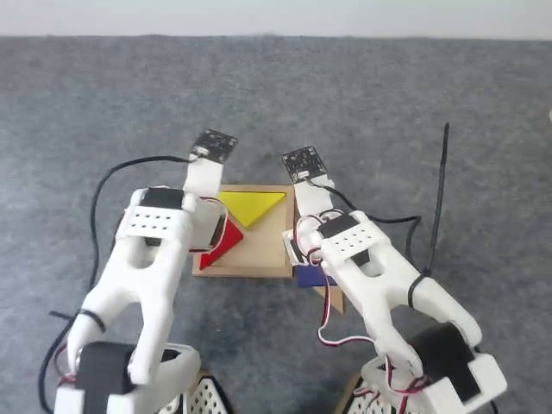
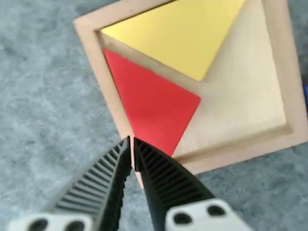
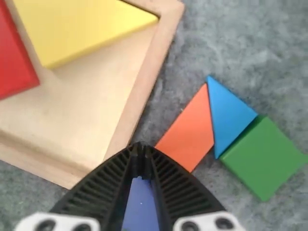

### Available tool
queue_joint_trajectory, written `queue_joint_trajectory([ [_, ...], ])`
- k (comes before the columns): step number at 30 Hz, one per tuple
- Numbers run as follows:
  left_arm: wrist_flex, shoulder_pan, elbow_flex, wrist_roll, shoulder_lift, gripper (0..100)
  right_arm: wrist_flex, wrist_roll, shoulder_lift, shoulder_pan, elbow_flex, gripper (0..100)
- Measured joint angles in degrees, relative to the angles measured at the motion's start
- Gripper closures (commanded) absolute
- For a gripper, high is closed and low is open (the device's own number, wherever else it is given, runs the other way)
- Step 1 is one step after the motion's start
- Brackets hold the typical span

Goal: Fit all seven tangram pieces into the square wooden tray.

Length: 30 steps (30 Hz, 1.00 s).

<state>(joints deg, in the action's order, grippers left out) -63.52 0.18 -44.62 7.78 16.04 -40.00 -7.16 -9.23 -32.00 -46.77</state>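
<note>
My left jaws are pinched almost shut with nothing between them; they hang over the rim of the wooden tray (image 2: 91, 43), right by the sharp corner of the red triangle (image 2: 154, 106); my right jaws are closed tight on nothing, with a dark blue piece (image 3: 139, 207) lying on the table beneath them; they are just outside the tray, next to its rim on the side away from the red triangle.

The tray is a square of pale, smooth wood with a raised rim all round; inside it lie the red triangle and a big yellow triangle (image 1: 250, 207); the two are flat, smooth and brightly painted; a narrow strip of tray floor lies between their long edges; the tray floor beside them is bare wood.

Near the tray, on the same side as my right jaws, three more flat pieces lie on the table (image 1: 388, 103); an orange piece (image 3: 190, 134) with slanted edges is closest to the rim; a light blue triangle (image 3: 228, 115) touches it, and a green square (image 3: 262, 156) touches the triangle; the table has a grey, fuzzy cover.
</note>
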Motion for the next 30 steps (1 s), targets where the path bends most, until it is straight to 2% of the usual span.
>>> queue_joint_trajectory([
  [7,4.8,0.2,-6.4,0.2,-0.6,99,-1.4,-1.7,0.0,-1.0,0.0,99.0],
  [16,9.3,0.4,-7.1,0.3,-2.3,99,-1.8,-2.0,-0.3,-3.2,0.0,99.0],
  [30,9.9,0.4,0.2,-1.1,-11.3,99,-1.8,-7.6,-5.8,0.1,0.0,99.0],
])
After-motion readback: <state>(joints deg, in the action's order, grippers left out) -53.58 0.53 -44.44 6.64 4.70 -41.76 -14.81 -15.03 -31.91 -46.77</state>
